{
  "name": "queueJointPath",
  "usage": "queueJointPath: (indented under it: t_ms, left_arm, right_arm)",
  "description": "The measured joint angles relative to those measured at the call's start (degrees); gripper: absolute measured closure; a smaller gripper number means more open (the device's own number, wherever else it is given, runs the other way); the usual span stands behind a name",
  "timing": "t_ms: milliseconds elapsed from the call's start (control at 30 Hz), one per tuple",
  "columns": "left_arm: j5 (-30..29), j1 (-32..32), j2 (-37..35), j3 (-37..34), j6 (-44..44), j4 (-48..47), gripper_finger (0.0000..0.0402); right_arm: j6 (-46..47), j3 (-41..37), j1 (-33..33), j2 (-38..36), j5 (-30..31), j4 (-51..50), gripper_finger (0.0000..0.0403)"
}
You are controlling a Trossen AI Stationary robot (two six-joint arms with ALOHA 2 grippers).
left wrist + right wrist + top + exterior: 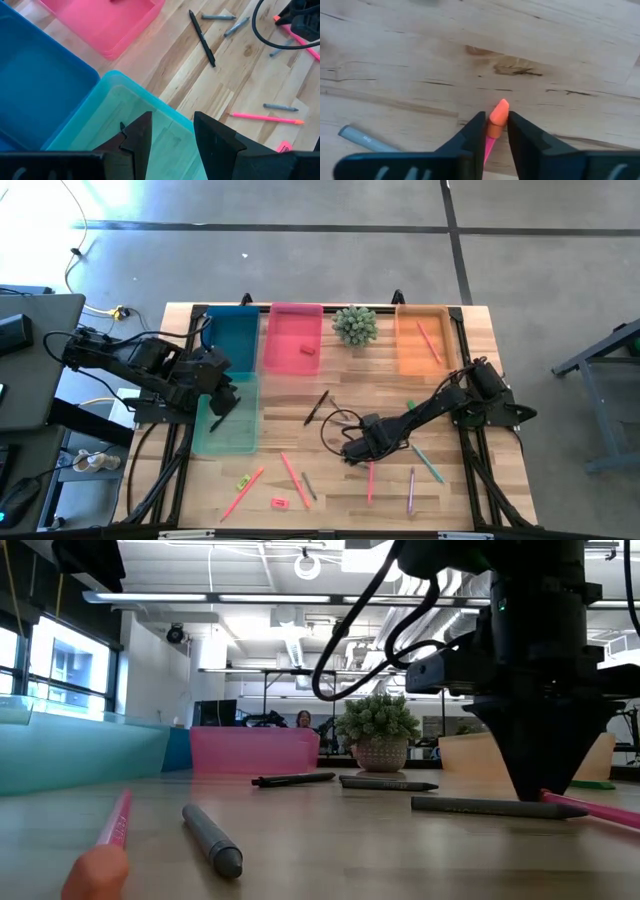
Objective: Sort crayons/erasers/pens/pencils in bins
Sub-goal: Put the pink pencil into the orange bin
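Observation:
My right gripper (pixel 495 131) points down at the table's near middle, shut on a pink pencil (pixel 370 483) that lies on the wood. My left gripper (pixel 172 134) hangs open above the pale teal bin (pixel 240 435) at the left, with nothing between its fingers. The blue bin (pixel 232 338), the pink bin (pixel 285 330) and the orange bin (pixel 410 350) stand along the far edge. A red eraser (pixel 307 349) lies in the pink bin and a pencil (pixel 428 340) in the orange one. My right gripper pinches the pink pencil between its two fingers just behind its orange tip (pixel 496 124), at the pencil's far end. The fingers come from above, pointing down, and lie across the pencil. The pencil's length (pixel 592 808) rests on the table.
Loose on the near wood are more pink pencils (pixel 294 480) (pixel 243 493), a purple one (pixel 410 490), a green one (pixel 428 463), a grey crayon (pixel 495 807), a black pen (pixel 317 407) and small erasers (pixel 279 502) (pixel 243 480). A potted plant (pixel 355 325) stands between the pink and orange bins.

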Motion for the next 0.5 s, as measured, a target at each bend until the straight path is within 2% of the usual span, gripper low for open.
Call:
queueJointPath:
  t_ms: [267,500]
  left_arm:
    - [0.21,-0.01,0.04,0.00,0.01,0.00,0.0268]
    - [0.39,0.00,0.04,0.00,2.96,0.00,0.0268]
  right_arm:
    - [-0.39,0.02,0.24,0.00,-0.02,-1.16,0.0376]
    - [-0.15,0.03,1.43,-0.69,-0.42,-1.26,0.0382]
